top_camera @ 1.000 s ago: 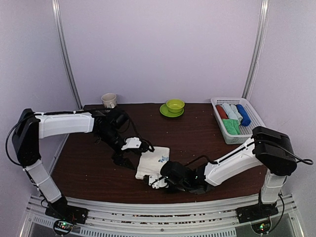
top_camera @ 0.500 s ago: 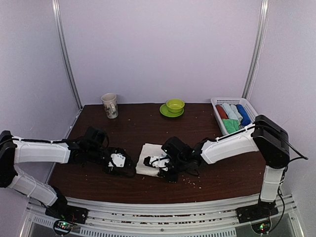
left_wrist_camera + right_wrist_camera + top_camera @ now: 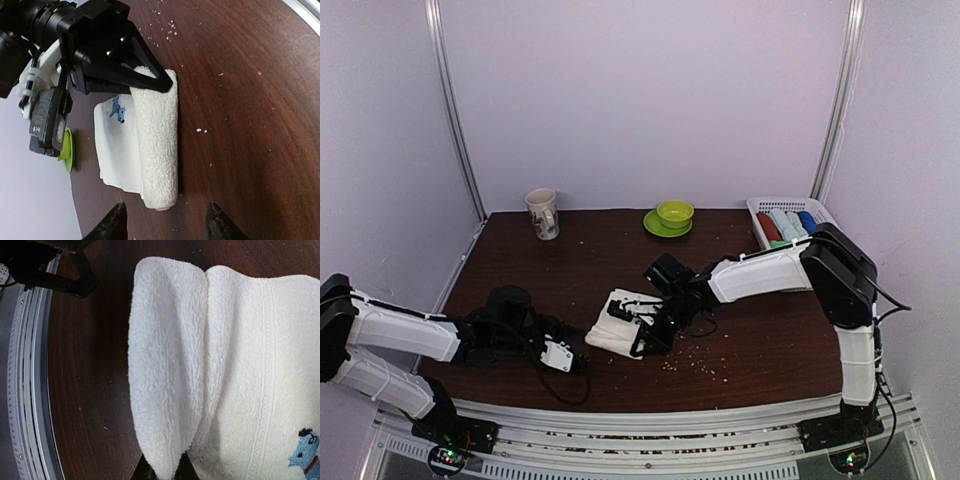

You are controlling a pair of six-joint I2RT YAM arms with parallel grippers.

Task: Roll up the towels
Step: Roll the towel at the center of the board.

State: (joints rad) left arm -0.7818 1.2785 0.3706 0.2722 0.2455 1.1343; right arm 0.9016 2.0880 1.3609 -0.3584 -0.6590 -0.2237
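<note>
Right wrist view cuts off its gripper [image 3: 162, 470], pinching the cream towel [image 3: 230, 355].

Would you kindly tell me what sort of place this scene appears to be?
Probably a robotics lab test booth: plain white panels enclose a brown table, two arms are bolted to a metal rail, and a mug, bowl and basket look staged as props.
</note>
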